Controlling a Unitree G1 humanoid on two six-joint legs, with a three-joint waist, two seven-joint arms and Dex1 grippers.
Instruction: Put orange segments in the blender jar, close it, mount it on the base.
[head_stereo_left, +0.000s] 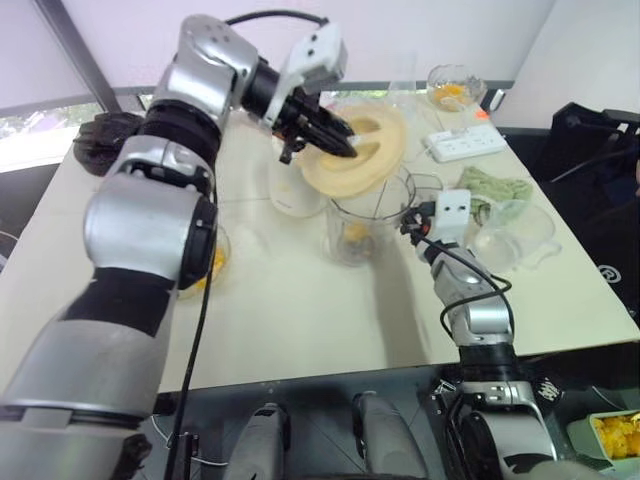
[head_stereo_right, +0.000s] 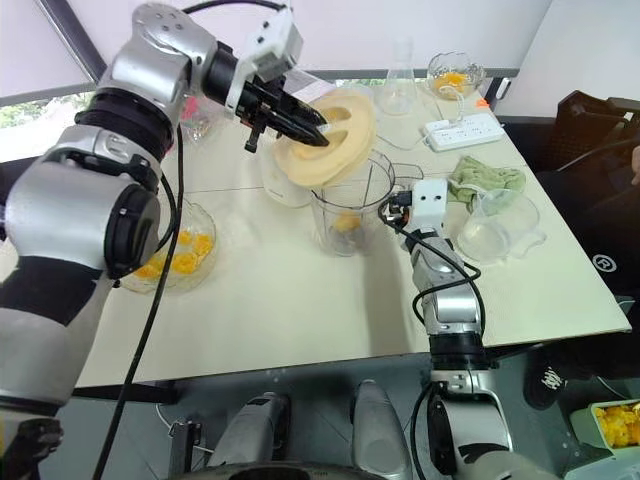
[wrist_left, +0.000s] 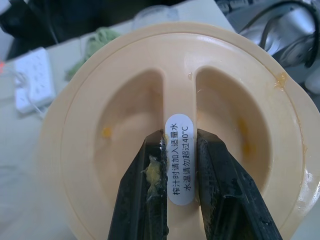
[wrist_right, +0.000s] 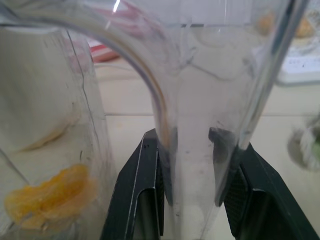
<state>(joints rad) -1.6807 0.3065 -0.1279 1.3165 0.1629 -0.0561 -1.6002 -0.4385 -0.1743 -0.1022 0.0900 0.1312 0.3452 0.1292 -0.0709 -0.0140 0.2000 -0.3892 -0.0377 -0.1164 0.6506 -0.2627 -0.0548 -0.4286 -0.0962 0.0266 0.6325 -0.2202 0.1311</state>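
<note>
Head views: the jar (head_stereo_right: 347, 215) stands mid-worktop with orange segments (head_stereo_right: 344, 222) at its bottom. The left claw (head_stereo_right: 305, 131) holds the cream lid (head_stereo_right: 335, 135) tilted above it. The base (head_stereo_right: 280, 185) sits just behind. A bowl (head_stereo_right: 175, 262) near the left edge holds more segments.

Left wrist: claw clamped on the lid's centre ridge.

Right wrist: right claw (wrist_right: 191, 150) closed around the jar's handle (wrist_right: 192, 165).

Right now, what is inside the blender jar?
The blender jar holds orange segments at its bottom. The blade cannot be made out beneath them. The lid, held tilted above the jar by the left gripper, covers part of the rim.
</note>
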